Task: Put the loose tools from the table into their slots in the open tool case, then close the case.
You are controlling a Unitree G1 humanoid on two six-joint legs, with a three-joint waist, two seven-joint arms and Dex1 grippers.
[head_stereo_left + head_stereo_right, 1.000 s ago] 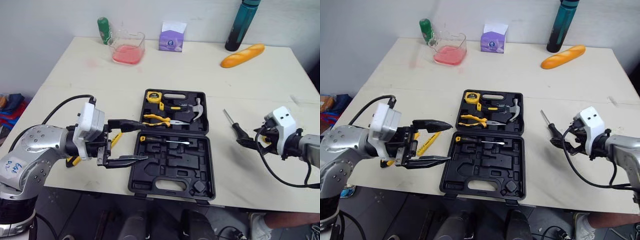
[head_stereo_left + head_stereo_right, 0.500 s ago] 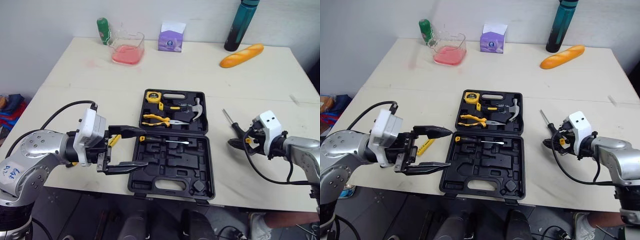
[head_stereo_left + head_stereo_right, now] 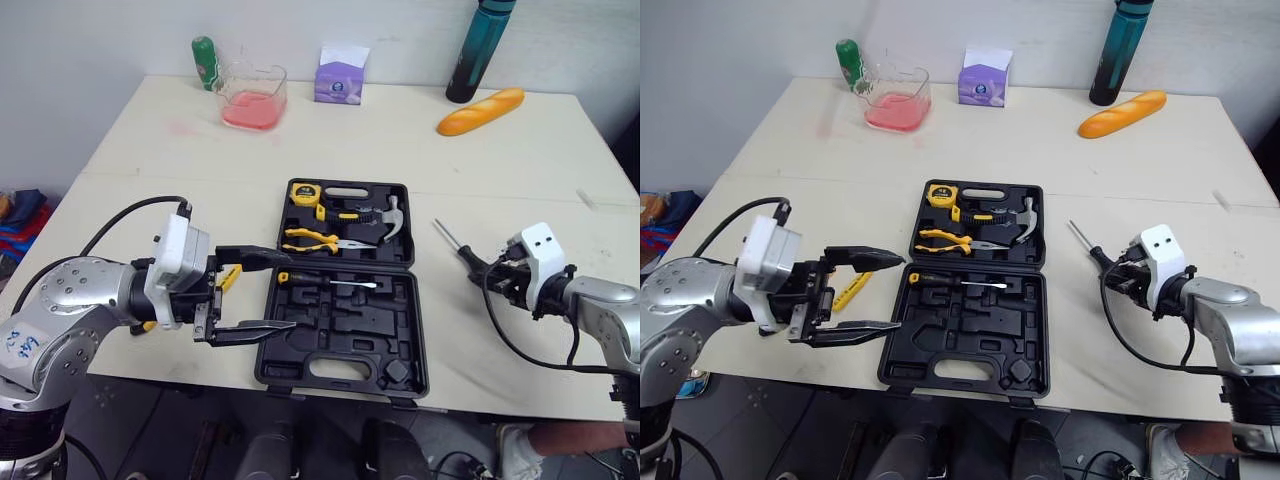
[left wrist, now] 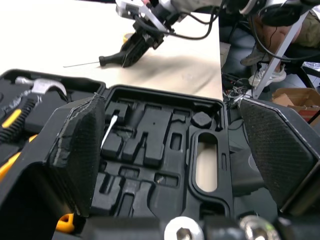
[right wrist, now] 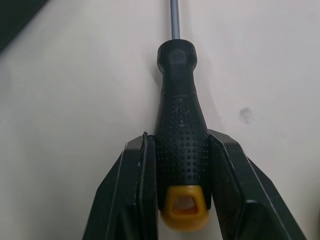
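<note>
The black tool case (image 3: 400, 340) lies open mid-table, holding a tape measure (image 3: 305, 193), a hammer (image 3: 390, 215), pliers (image 3: 315, 238) and a yellow-tipped screwdriver (image 3: 325, 280). To its right, a loose black-handled screwdriver (image 3: 463, 256) lies low over the table with its shaft pointing toward the far left. My right gripper (image 5: 181, 140) is shut on its handle (image 5: 179, 125). My left gripper (image 3: 290, 288) hangs wide open over the case's left edge with nothing between its fingers. A yellow tool (image 3: 850, 290) lies on the table beneath that arm.
Along the far edge stand a green bottle (image 3: 204, 60), a clear tub with pink contents (image 3: 252, 97), a purple box (image 3: 340, 75), a teal bottle (image 3: 478, 50) and a bread loaf (image 3: 482, 110). The table's right and near edges lie close to my right arm.
My right gripper has closed on the loose screwdriver's handle, and the screwdriver has shifted a little. The left gripper stays wide open and has barely moved.
</note>
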